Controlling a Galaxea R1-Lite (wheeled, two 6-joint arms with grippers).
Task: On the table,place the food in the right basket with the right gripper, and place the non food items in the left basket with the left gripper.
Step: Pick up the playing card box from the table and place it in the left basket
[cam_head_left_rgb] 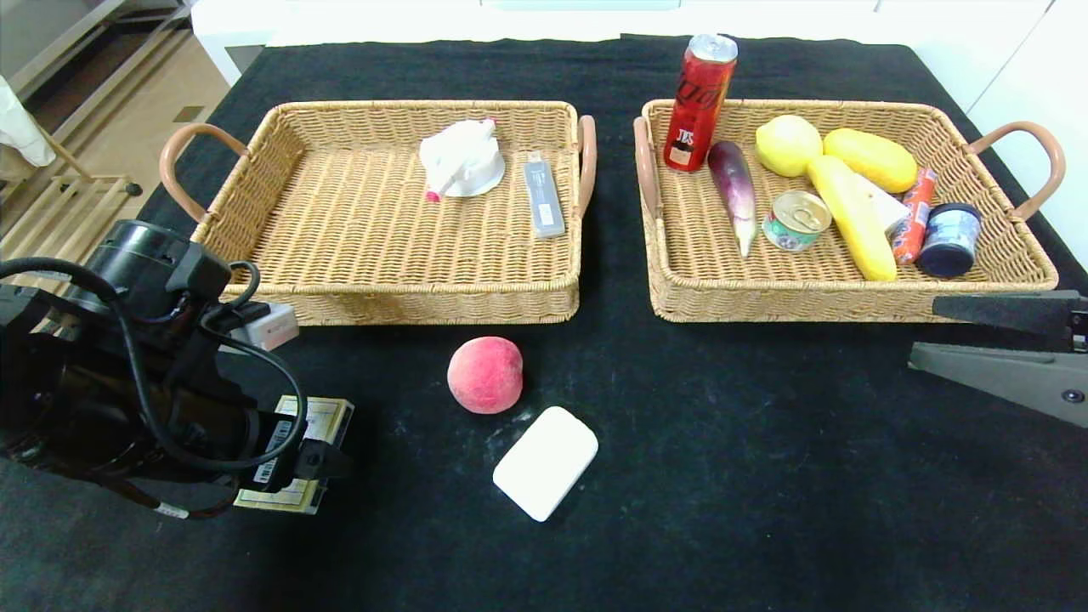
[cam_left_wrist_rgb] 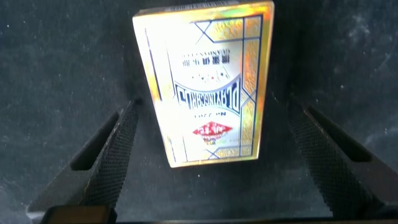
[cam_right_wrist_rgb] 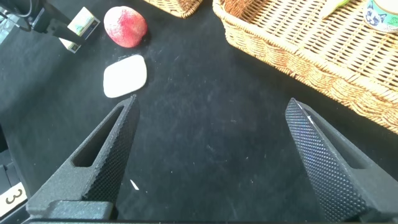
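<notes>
A gold-edged playing-card box (cam_left_wrist_rgb: pixel 205 87) lies flat on the black cloth. My left gripper (cam_left_wrist_rgb: pixel 211 107) hangs over it, open, one finger on each side and neither touching it. In the head view that gripper (cam_head_left_rgb: pixel 293 450) is at the front left, and the wrist hides most of the box (cam_head_left_rgb: pixel 321 415). A pink peach (cam_head_left_rgb: pixel 484 374) and a white rounded block (cam_head_left_rgb: pixel 546 461) lie in the middle of the table. My right gripper (cam_head_left_rgb: pixel 922 334) is open at the right edge, in front of the right basket (cam_head_left_rgb: pixel 671 289), over bare cloth (cam_right_wrist_rgb: pixel 211 104).
The left basket (cam_head_left_rgb: pixel 408 302) holds a white bundle (cam_head_left_rgb: pixel 461 159) and a grey stick-shaped device (cam_head_left_rgb: pixel 544 195). The right basket holds a red can (cam_head_left_rgb: pixel 699 102), an eggplant (cam_head_left_rgb: pixel 735 191), yellow fruit (cam_head_left_rgb: pixel 789 144), a tin (cam_head_left_rgb: pixel 796 220) and a dark jar (cam_head_left_rgb: pixel 949 239).
</notes>
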